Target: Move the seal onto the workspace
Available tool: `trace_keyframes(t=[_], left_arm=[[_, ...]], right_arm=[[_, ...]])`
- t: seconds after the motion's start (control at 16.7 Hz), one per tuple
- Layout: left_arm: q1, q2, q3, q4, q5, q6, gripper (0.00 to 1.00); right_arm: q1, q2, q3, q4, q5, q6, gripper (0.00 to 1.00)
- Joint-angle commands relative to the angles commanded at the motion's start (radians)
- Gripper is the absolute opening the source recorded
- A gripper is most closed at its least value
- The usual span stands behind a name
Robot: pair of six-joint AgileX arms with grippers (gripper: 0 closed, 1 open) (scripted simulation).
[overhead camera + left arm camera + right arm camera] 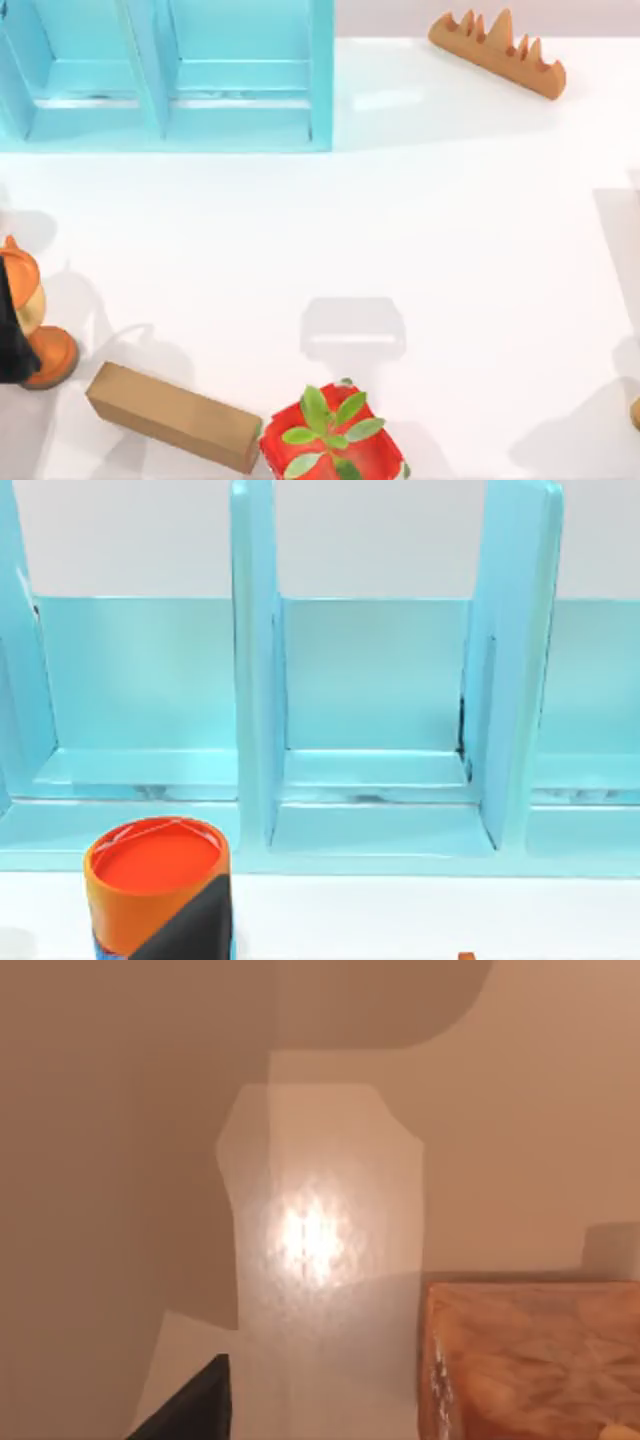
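Probably light, stiff and tippy, the seal (530, 1370) wants a pinch across its tan lower body, though I can't tell how wide my right gripper (190, 1410) stands, left arm (8, 340) parked at the table's left edge.

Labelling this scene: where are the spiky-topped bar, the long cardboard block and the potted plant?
spiky-topped bar (497, 54): top view, middle of its body.
cardboard block (172, 415): top view, its top face.
potted plant (330, 425): top view, its green leaves.

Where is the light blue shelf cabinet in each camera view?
Top view: the light blue shelf cabinet sits in the upper left corner.
Left wrist view: it faces the camera with its compartments open, beyond an orange-topped cylinder.
Shared landmark: the white tabletop running along the cabinet's base.
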Motion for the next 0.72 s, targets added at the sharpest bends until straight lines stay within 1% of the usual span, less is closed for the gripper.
trace_keyframes(t=[0.18,0.72], left_arm=[[0.0,0.0,0.0,0.0,0.0,0.0,1.0],[0.0,0.0,0.0,0.0,0.0,0.0,1.0]], right_arm=[[0.0,0.0,0.0,0.0,0.0,0.0,1.0],[0.0,0.0,0.0,0.0,0.0,0.0,0.32]])
